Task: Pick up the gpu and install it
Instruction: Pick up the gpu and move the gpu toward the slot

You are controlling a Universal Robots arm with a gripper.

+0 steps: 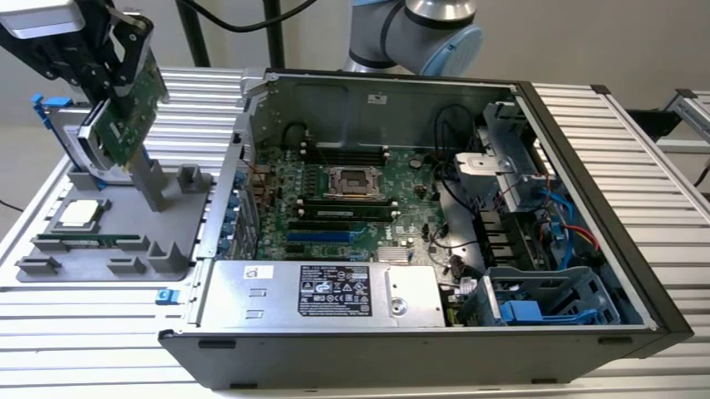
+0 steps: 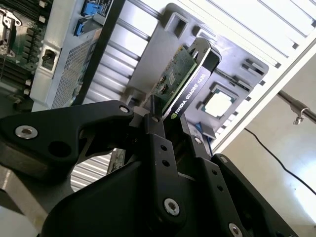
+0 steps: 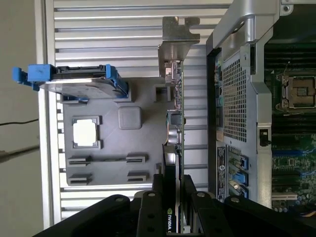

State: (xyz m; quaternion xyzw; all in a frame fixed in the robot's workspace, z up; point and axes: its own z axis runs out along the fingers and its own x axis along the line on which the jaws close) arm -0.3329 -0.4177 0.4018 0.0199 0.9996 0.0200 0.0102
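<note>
Over the tray [image 3: 114, 148] with drive [image 3: 74, 88] and processor [image 3: 85, 133], gpu [image 1: 120, 129] between jaws.

The gpu [image 3: 175, 118] edge-on in the hand [image 3: 174, 186]

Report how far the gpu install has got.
Done: the gripper is shut on the gpu, edge-on between its fingers, as both wrist views show. In hand: the gpu is held tilted over the grey tray at the exterior view's left, outside the case. Left: seating it; the blue slot on the motherboard is bare.
</note>
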